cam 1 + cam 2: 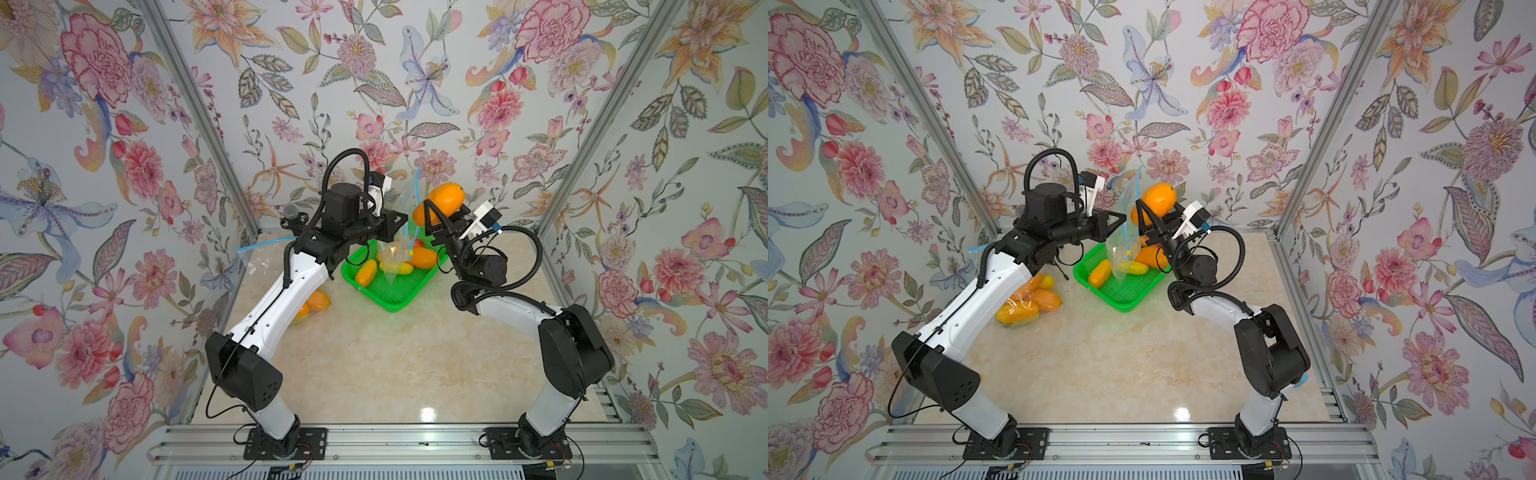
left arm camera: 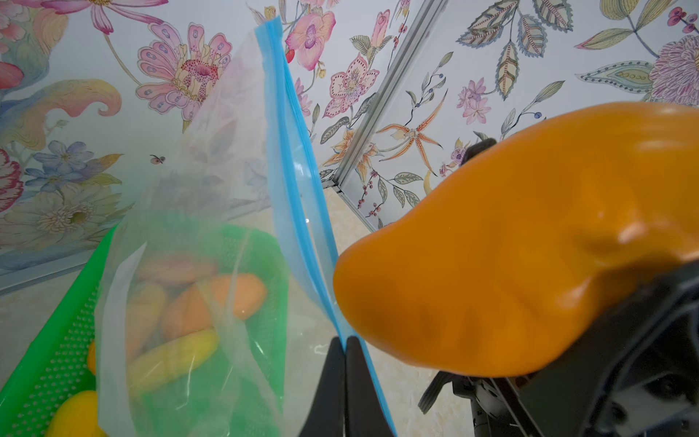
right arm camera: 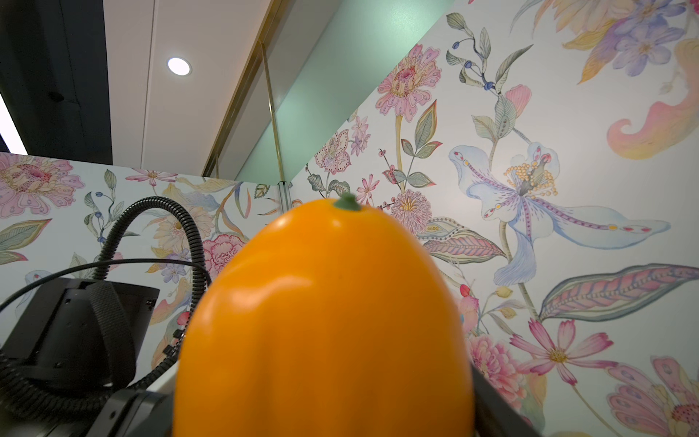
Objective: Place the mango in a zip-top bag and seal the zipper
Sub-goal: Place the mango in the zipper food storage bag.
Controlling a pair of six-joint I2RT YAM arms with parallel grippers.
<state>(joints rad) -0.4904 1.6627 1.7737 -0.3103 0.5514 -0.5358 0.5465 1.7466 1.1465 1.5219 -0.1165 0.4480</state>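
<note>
Floral-papered walls on three sides; pale marble-look tabletop (image 1: 374,365).

Left gripper (image 2: 345,350): jaws together, pinching the blue zipper strip (image 2: 291,151) of the zip-top bag (image 1: 395,259). The bag hangs empty over the green tray (image 1: 388,308).

Right gripper (image 1: 444,214): jaws spread wide, clamped on the mango (image 1: 444,201). It is raised, stem end up, just beside the bag's top edge and not yet inside.

Risks:
- The mouth looks barely parted, though the clear film makes this hard to judge. With one lip held, the mango may push the strip aside instead of entering.
- The bag hangs from one pinch, so a sideways shove could twist it or pull it free.
- The mango is smooth and rounded and could slip when tilted.

Surroundings: loose mangoes (image 1: 422,257) lie in the tray directly below. A filled bag (image 1: 1027,305) lies beside the left arm. A spare bag (image 1: 262,257) lies flat behind it. The two wrists are near each other, leaving little room.
</note>
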